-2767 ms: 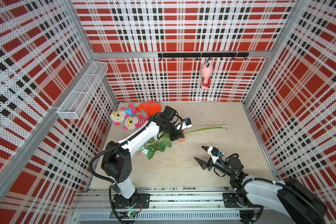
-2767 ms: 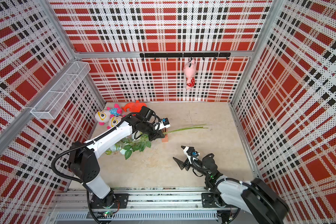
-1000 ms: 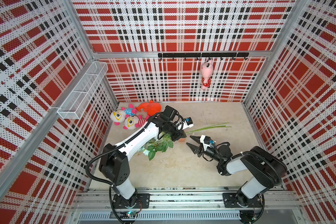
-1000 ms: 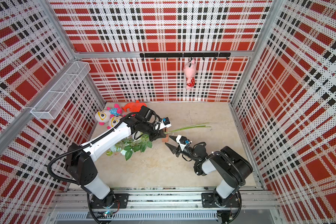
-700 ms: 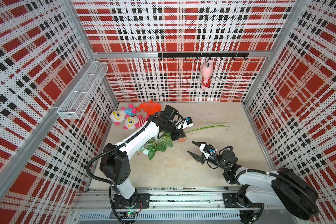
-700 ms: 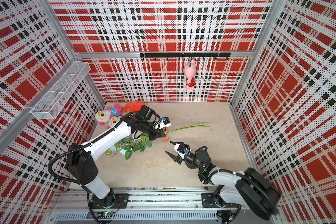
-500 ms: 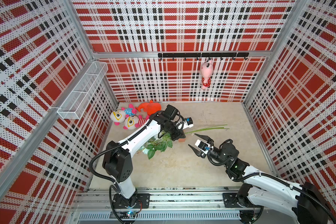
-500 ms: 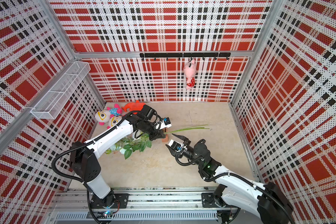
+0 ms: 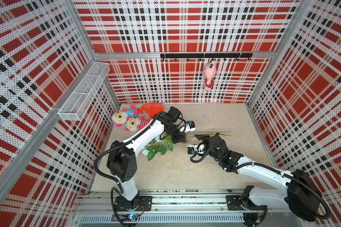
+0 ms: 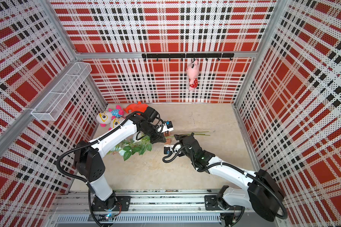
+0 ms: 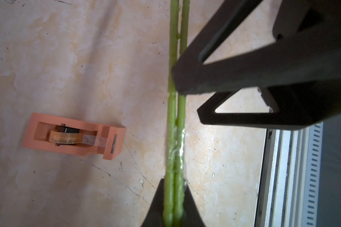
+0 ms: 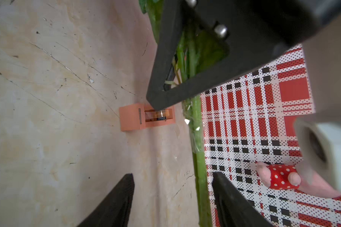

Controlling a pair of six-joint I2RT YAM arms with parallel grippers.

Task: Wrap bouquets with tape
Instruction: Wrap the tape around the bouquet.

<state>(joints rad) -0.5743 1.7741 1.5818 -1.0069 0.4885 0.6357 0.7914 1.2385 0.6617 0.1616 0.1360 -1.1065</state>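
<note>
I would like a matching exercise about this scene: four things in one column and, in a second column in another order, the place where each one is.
Things:
1. flower stems
2. tape dispenser
3. pink toy
4. basket

Places:
a. hangs from the black hook rail
b. fixed high on a side wall
c. lies free on the table
d. clamped in the shut left hand

Pairs: 1-d, 2-c, 3-a, 4-b
</note>
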